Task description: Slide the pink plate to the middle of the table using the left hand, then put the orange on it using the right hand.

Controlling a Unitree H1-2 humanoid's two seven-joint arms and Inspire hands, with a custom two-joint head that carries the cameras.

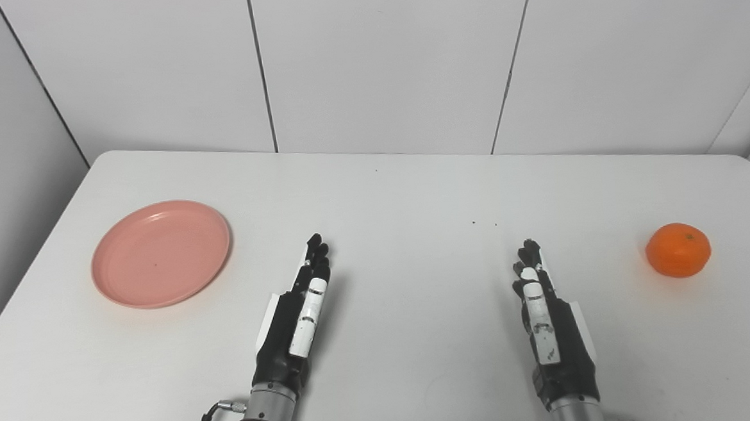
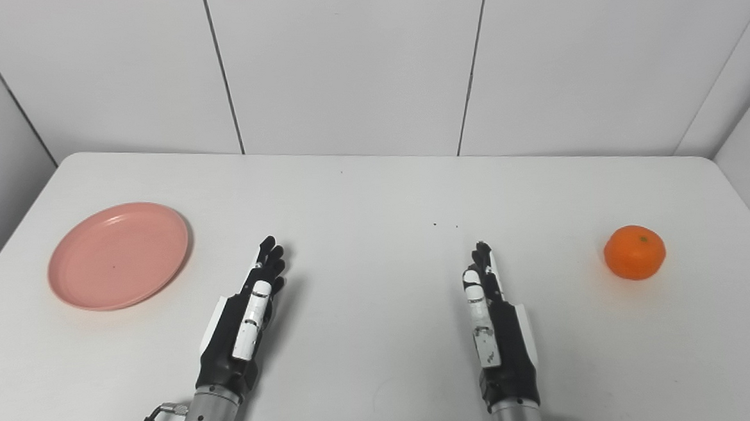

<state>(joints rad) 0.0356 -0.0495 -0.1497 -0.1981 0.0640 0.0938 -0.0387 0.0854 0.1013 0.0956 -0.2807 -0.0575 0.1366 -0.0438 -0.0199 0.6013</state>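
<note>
Black and white, the left hand (image 1: 300,310) lies low over the counter (image 1: 413,202) with its fingers straight and pressed side by side, edge up, holding nothing. The right hand (image 1: 544,311) looks the same: fingers straight and together, nothing in it. Both hands sit near the front of the counter, well apart from each other.

Out from the left hand, on its outer side and a bit farther back, lies the pink plate (image 1: 161,254). It is near that hand but not touching it. The plate looks like thin plastic, so it is probably light and stiff, and it should slide easily on the smooth counter. A good spot to push or hook is its raised rim on the side away from the hand. Push too hard and it may skid too far.

Out from the right hand, on its outer side, sits the orange (image 1: 678,250), well apart from that hand. It is round, so it may roll if bumped. It looks firm with a bumpy skin, good for gripping around its middle.

The thumbs are hard to see from here. The arms are cut off at the bottom edge. The underside of the plate is hidden.
</note>
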